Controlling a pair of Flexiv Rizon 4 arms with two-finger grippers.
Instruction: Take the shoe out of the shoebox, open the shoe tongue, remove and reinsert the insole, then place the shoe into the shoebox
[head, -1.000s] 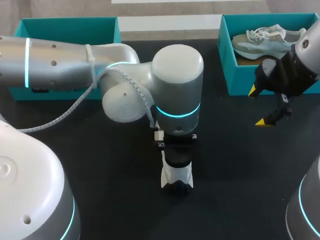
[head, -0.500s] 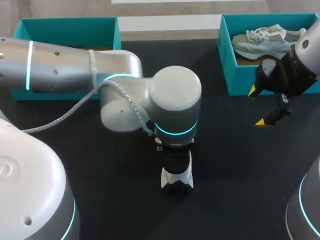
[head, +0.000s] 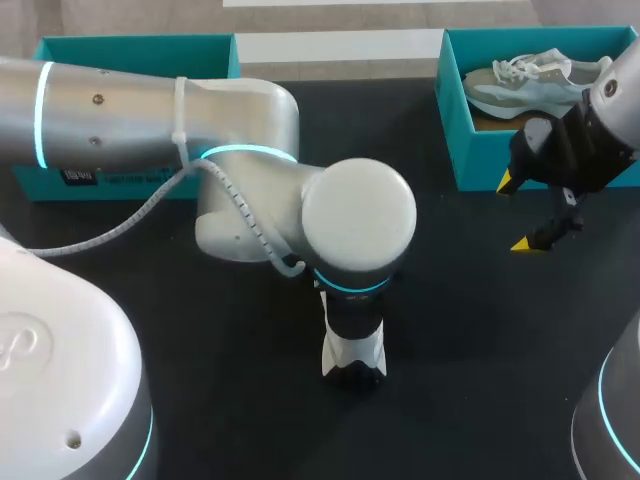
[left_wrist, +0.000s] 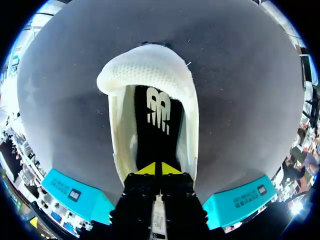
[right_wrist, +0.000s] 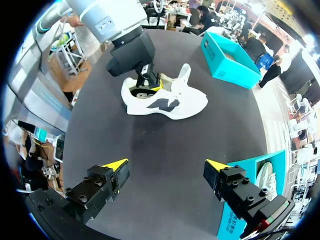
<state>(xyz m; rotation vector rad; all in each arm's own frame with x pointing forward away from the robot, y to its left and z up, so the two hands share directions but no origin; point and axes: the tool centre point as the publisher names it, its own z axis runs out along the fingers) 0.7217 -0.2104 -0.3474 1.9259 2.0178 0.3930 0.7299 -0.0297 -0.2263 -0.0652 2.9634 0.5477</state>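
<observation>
the shoe (right_wrist: 165, 102) lies out on the table (head: 230, 420), left gripper (left_wrist: 159, 169) closed at its insole (left_wrist: 157, 125) (hold unclear), right gripper (right_wrist: 166, 164) open, empty; boxing remains.

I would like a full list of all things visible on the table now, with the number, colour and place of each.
white shoe: 1, white, table middle
insole: 1, black, inside white shoe
left shoebox: 1, teal, far left
right shoebox: 1, teal, far right
pale shoe: 1, grey-green, in right shoebox
table: 1, black
left arm: 1, silver, jaws shut inside white shoe
right arm: 1, grey, jaws open above table before right shoebox
</observation>
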